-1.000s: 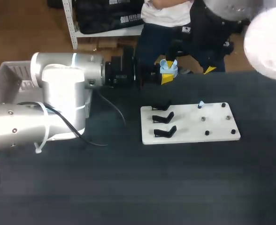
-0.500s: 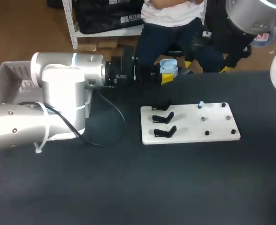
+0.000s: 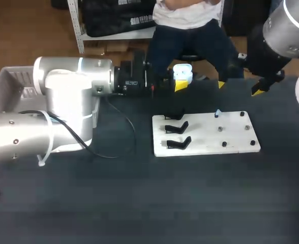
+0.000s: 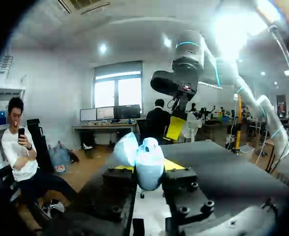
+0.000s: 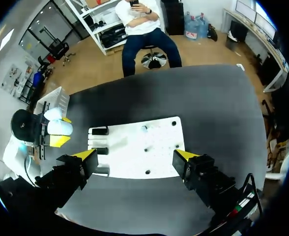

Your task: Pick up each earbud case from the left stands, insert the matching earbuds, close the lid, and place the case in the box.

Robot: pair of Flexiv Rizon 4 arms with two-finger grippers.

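My left gripper (image 3: 179, 82) is shut on a pale blue earbud case (image 3: 183, 72) with its lid open, held over the table's far edge. In the left wrist view the case (image 4: 148, 162) sits upright between the fingers. My right gripper (image 3: 238, 88) hangs open and empty to the right of the case, above the white board (image 3: 205, 145). From the right wrist view the open gripper (image 5: 134, 157) looks down on the board (image 5: 139, 147) and the held case (image 5: 57, 127). Three black stands (image 3: 178, 128) on the board's left side hold nothing. A small blue earbud (image 3: 217, 113) sits on a peg.
Several dark pegs (image 3: 224, 144) stand on the board's right half. A grey basket (image 3: 7, 86) sits at the table's far left, behind my left arm. A black cable (image 3: 124, 119) trails from the left wrist onto the tabletop.
My right arm has swung to the right, away from the held case, and lowered its open gripper toward the table's far edge. The left arm and the case have not moved.
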